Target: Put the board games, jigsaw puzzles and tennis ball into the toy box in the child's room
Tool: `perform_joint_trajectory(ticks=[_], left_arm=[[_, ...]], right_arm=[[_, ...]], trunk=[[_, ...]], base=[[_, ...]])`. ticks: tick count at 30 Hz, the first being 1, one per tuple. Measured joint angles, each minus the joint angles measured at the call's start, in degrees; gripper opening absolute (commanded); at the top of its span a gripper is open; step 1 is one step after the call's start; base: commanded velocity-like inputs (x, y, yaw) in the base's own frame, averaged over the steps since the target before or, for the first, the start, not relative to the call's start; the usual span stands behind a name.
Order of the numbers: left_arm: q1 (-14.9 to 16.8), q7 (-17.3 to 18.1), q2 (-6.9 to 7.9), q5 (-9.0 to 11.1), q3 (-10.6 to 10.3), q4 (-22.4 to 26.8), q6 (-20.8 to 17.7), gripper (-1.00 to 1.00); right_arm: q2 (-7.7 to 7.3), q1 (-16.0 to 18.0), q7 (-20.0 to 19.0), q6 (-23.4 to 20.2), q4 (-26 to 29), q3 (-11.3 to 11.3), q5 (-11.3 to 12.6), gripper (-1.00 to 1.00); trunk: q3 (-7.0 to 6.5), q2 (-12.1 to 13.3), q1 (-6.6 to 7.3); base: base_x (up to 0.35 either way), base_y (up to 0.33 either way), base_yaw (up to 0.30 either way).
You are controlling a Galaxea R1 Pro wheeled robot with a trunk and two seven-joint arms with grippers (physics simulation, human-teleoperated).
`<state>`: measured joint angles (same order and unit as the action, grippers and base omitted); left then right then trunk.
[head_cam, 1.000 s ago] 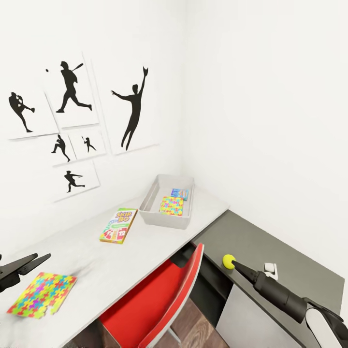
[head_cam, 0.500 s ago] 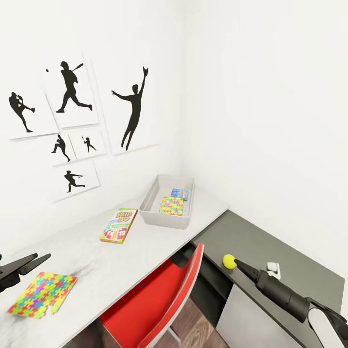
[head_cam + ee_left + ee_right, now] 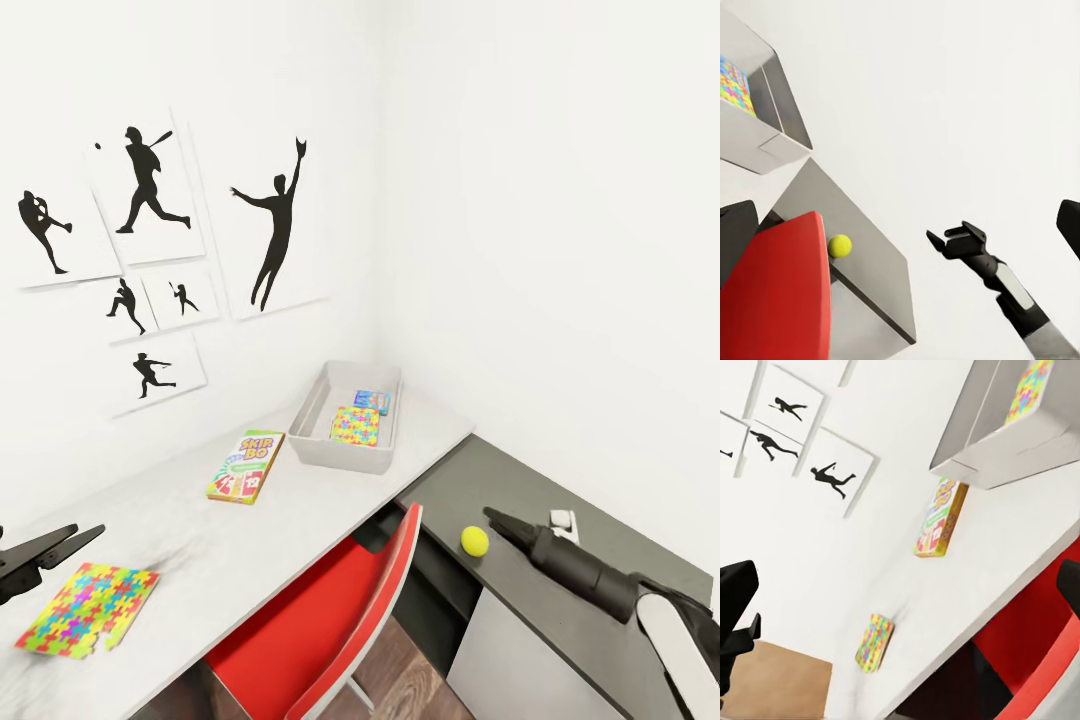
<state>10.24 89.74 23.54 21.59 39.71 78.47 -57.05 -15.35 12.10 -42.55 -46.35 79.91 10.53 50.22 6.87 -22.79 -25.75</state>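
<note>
On the dark desk (image 3: 600,520), tennis ball (image 3: 474,540) lies well away from the right claw (image 3: 492,516), spread apart.

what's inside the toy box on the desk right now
In the toy box: a jigsaw puzzle and a smaller colourful box behind it. The near wall hides part of the floor.
</note>
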Motion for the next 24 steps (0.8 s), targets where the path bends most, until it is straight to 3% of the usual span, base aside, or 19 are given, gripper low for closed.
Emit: perform_joint_trajectory(ticks=[3, 5, 10, 14, 17, 24], left_arm=[[0.0, 0.0, 0.0, -0.01, 0.02, 0.0, 0.0, 1.0], [0.0, 0.0, 0.0, -0.01, 0.01, 0.0, 0.0, 1.0], [0.0, 0.0, 0.0, 0.0, 0.0, 0.0, 0.0, 1.0], [0.0, -0.01, -0.01, -0.08, 0.0, 0.02, 0.0, 1.0], [0.0, 0.0, 0.01, -0.05, 0.0, 0.01, 0.01, 1.0], [0.0, -0.01, 0.04, -0.05, 0.0, 0.02, 0.0, 1.0]], right_arm=[[-0.45, 4.46, 4.01, -5.4, 0.71, 0.11, 0.22, 1.0], [-0.39, 9.51, 10.01, -9.52, 1.08, 0.07, 0.58, 1.0], [-0.03, 17.67, 22.26, -12.64, 1.04, -0.96, 1.31, 1.0], [0.56, 22.62, 30.74, -13.4, 0.86, -3.51, 1.67, 1.0], [1.16, 25.16, 35.43, -13.39, 0.73, -6.05, 2.02, 1.0], [2.14, 26.72, 38.3, -13.37, 0.81, -8.2, 2.09, 1.0]], trunk=[[0.0, 0.0, 0.0], [0.0, 0.0, 0.0], [0.0, 0.0, -0.01], [0.0, 0.01, -0.01], [0.0, 0.01, -0.02], [0.0, 0.01, -0.02]], base=[[0.0, 0.0, 0.0], [0.0, 0.0, 0.0], [-0.033, 0.0, 0.0], [-0.099, 0.001, 0.0], [-0.164, 0.044, 0.0], [-0.234, 0.124, 0.0]])
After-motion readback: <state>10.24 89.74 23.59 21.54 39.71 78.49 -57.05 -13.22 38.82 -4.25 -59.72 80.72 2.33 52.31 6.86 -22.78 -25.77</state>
